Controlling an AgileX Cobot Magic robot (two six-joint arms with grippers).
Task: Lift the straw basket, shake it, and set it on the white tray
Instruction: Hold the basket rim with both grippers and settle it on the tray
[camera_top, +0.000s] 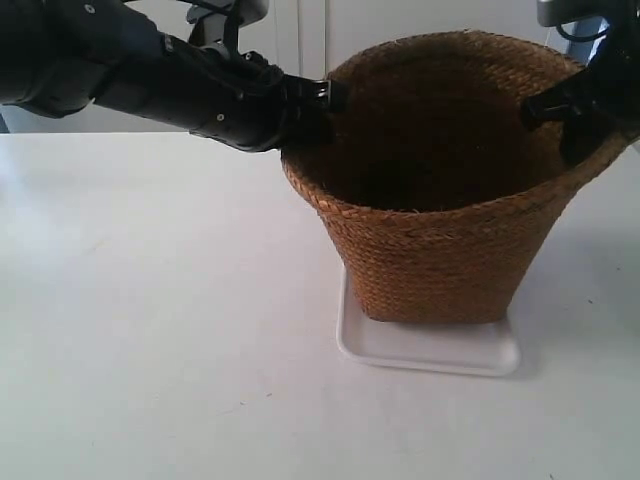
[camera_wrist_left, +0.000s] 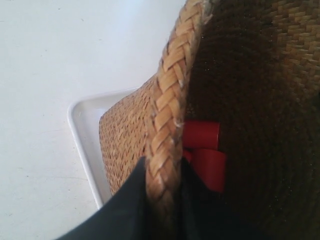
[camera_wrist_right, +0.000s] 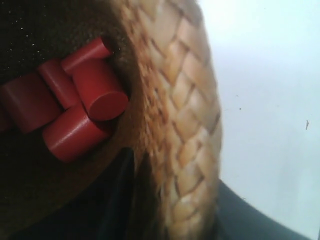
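Basket (camera_top: 440, 240) stands on tray (camera_top: 430, 352), tray's front edge bare, red cylinders (camera_wrist_right: 85, 115) inside; L gripper (camera_wrist_left: 162, 192) & R gripper (camera_wrist_right: 170, 205) both clamp basket rim.

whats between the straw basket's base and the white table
The flat glossy white rectangular plastic tray, lying under the tall golden-brown woven straw basket; the exterior view shows it.

Red cylinders (camera_wrist_right: 75, 107) lie heaped together just beyond the inner finger of the right pincer (camera_wrist_right: 175, 210), lower down. Two of them show close past the left pincer (camera_wrist_left: 162, 205). A white table (camera_top: 150, 330) spreads beneath both pincers.
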